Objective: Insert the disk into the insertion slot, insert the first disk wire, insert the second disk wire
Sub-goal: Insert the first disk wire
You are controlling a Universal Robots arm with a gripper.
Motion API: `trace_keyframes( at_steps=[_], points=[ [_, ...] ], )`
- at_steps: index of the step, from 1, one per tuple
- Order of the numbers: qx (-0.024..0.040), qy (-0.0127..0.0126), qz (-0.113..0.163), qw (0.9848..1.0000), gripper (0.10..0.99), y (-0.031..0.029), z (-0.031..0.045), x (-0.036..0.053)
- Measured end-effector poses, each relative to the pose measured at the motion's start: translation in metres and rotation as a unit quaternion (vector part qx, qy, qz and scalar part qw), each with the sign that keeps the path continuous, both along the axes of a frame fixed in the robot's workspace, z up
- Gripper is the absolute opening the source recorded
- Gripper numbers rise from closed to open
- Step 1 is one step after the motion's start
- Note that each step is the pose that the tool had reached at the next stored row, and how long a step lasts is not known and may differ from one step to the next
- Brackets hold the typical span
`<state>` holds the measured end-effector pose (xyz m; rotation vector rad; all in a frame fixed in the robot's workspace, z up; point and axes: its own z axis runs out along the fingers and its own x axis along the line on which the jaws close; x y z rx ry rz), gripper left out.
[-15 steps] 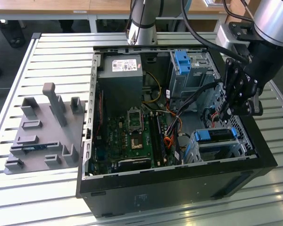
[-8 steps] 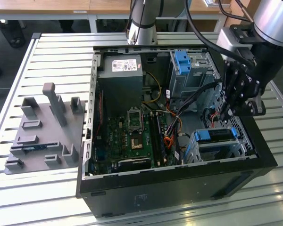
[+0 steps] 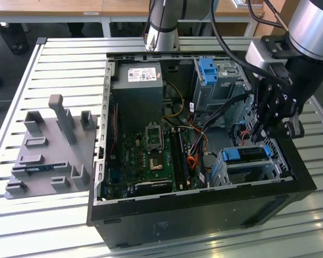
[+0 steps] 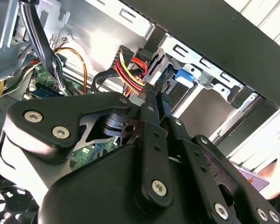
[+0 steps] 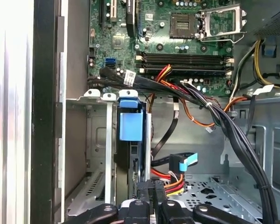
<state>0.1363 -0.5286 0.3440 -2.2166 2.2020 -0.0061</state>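
Black metal fingers of the gripper (image 4: 156, 91) stand pressed almost together at the tips. They hang just beside the open end of the insertion slot (image 5: 97, 140), which I take as the stance for working a plug into the back of the drive.

The red and yellow wires (image 5: 170, 187) run right up to those tips. Whether a plug is pinched between them I cannot tell, since the gripper's own body covers the spot in both wrist views.

The disk (image 5: 129, 125) already sits inside the slot, its blue carrier handle showing at the slot's far end, so the first step looks done. Its label and its connector edge are hidden by the cage walls and the fingers.

A black cable with a blue tab (image 5: 186, 161) lies loose near the slot, apparently not yet plugged in, though where its other end goes is hard to follow.

A thick black cable bundle (image 5: 224, 121) crosses beyond the slot and hides part of the motherboard (image 5: 168, 28) behind it.
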Motion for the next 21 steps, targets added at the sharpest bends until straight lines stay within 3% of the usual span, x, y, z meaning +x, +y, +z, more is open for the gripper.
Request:
trace_keyframes(
  at_steps=[7, 14, 16, 21],
  points=[
    [0.0004, -0.0077, 0.016, 0.9998, 0.165, -0.003, -0.0027, -0.0035],
    [0.0001, -0.026, 0.016, 0.9995, 0.165, -0.0035, -0.0072, -0.0107],
    [0.0, -0.0276, 0.016, 0.9995, 0.165, -0.0048, -0.0075, -0.011],
    [0.0001, -0.0288, 0.016, 0.9995, 0.165, -0.0097, -0.0079, -0.0134]
  ],
)
